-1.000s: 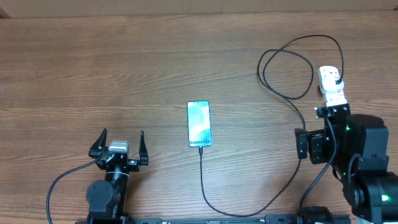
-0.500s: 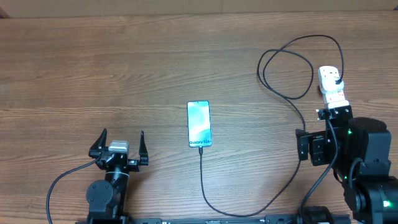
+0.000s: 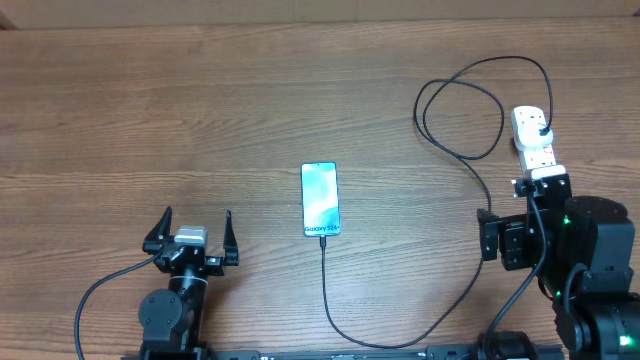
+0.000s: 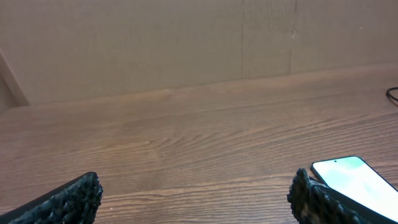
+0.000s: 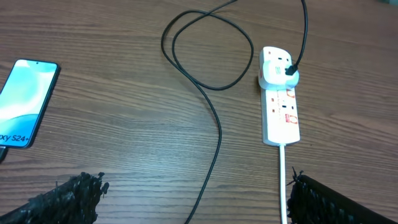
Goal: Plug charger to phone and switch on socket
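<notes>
Jaws of the left gripper (image 3: 193,230) and the right gripper (image 5: 199,198) stand spread, empty. The first sits left of the phone (image 3: 320,199), the second far to its right, by the socket (image 3: 533,142). The charger (image 3: 324,280) meets the phone's near end. Its cable is probably limp, so pinch the rigid tip. The light socket may slide when pressed.

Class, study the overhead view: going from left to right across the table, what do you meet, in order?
left gripper → phone → socket. The charger is left out, since it runs from the phone all the way across to the socket.
</notes>
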